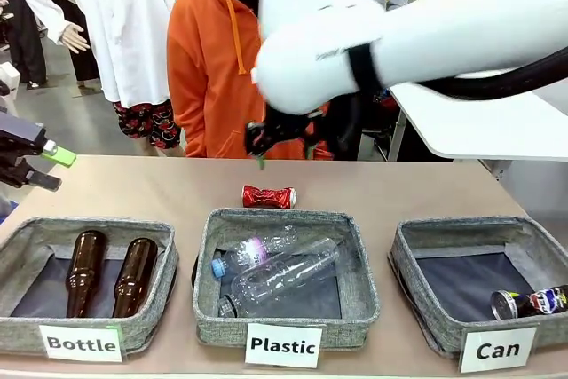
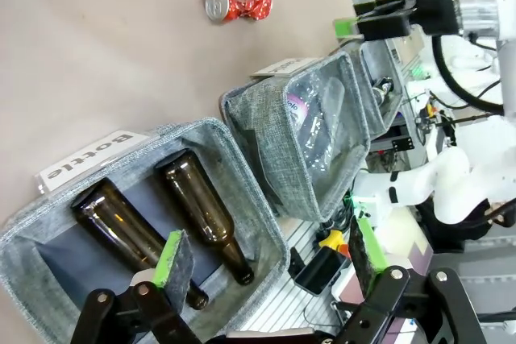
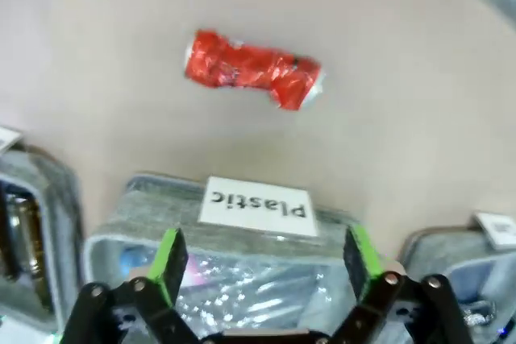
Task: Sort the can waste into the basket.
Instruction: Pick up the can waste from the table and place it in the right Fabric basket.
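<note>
While I watch from the console, I list what is on view, biggest first.

- Table (image 1: 177, 188): tan top, with three grey fabric baskets along its 6 o'clock edge.
- Right arm (image 1: 426, 33): white, coming in from 3 o'clock across the middle.
- Person (image 1: 209, 59): orange hoodie, standing at 12 o'clock behind the table.
- Bottle basket (image 1: 35, 228) at 9 o'clock, Plastic basket (image 1: 355, 281) in the centre, Can basket (image 1: 461, 225) at 3 o'clock.
- Right gripper (image 3: 264, 257): jaws spread wide with nothing between them, held above the Plastic basket.
- Left gripper (image 2: 268, 251): jaws equally wide and empty, at the table's 9 o'clock edge, facing the Bottle basket.
- Brown bottles (image 1: 85, 271): two, side by side in the Bottle basket.
- Clear bottles (image 1: 284, 277): lying in the Plastic basket.
- Dark printed can (image 1: 531, 302): lying in the Can basket, in its 4 o'clock corner.
- Crushed red can (image 1: 268, 196): on its side on bare table, at 12 o'clock of the Plastic basket, just beyond its far rim.
</note>
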Controlling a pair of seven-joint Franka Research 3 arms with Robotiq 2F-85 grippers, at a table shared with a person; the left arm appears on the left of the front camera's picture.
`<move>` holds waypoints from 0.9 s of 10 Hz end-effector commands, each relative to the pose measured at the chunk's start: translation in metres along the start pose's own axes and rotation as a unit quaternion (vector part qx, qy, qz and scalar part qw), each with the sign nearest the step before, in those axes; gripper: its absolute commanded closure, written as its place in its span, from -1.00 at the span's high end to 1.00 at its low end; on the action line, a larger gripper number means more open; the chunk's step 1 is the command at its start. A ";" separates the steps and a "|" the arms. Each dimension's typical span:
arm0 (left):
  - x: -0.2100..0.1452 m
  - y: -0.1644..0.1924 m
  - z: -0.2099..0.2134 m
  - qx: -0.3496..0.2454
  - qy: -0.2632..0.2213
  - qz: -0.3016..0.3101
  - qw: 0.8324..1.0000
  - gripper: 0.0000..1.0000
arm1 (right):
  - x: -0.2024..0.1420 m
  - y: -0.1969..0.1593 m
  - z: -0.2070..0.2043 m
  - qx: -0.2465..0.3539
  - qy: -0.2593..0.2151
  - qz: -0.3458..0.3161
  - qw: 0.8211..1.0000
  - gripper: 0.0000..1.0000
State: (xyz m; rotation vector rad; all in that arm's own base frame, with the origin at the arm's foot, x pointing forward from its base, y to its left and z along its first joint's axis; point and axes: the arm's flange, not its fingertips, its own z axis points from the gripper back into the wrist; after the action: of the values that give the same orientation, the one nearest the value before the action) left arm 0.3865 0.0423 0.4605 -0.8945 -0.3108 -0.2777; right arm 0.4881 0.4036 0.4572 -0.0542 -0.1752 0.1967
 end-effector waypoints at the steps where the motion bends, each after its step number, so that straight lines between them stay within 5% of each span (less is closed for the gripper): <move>1: 0.000 -0.003 0.003 0.001 0.004 0.004 1.000 1.00 | 0.017 -0.001 0.000 0.020 0.028 -0.038 0.999 1.00; 2: 0.000 -0.003 0.003 0.001 0.004 0.004 1.000 1.00 | 0.020 -0.017 -0.009 0.043 0.032 -0.058 0.997 1.00; 3: 0.000 -0.003 0.003 0.001 0.004 0.004 1.000 1.00 | 0.000 0.012 -0.008 0.002 0.016 -0.012 1.000 1.00; 7: 0.000 -0.003 0.003 0.001 0.004 0.004 1.000 1.00 | 0.005 0.012 -0.012 0.011 0.025 -0.022 0.999 1.00; 9: 0.000 -0.003 0.003 0.001 0.004 0.004 1.000 1.00 | 0.037 -0.026 -0.031 0.073 -0.013 0.011 0.997 1.00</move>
State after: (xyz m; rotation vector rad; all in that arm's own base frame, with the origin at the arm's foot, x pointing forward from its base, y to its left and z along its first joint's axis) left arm 0.3864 0.0423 0.4607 -0.8945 -0.3111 -0.2779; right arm 0.5170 0.4012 0.4399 0.0126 -0.1556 0.1666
